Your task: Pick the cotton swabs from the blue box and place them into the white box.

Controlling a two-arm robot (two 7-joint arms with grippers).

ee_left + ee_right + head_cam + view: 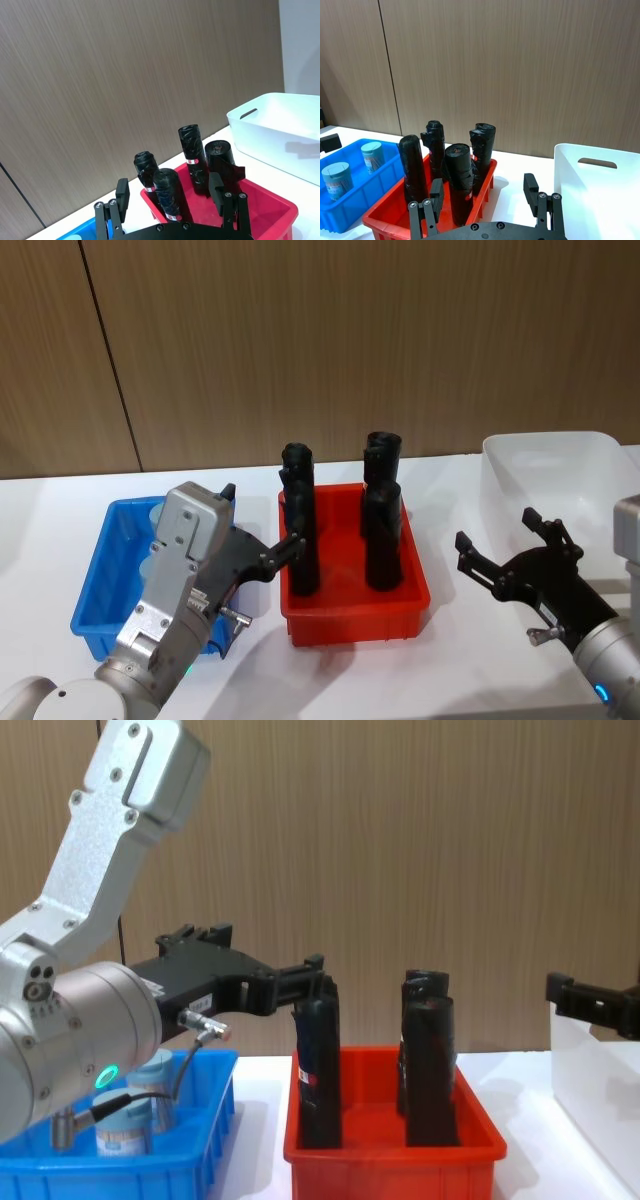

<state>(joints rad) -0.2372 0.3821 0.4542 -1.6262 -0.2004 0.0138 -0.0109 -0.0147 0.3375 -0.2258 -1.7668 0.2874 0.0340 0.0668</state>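
Hovering up over the right-hand end of the blue box (90, 610), the left gripper (260, 520) has its fingers spread wide with nothing in them. The cotton swabs (372, 156), two jars, stand upright in that box, below the hand and a bit to its left. One fingertip is right up near the top of a black roll (305, 570) in the red bin (355, 618) just to its right. Past the bin, the right gripper (500, 532) hangs above the table, also wide and empty, with the white box (560, 455) just to its right and behind it.
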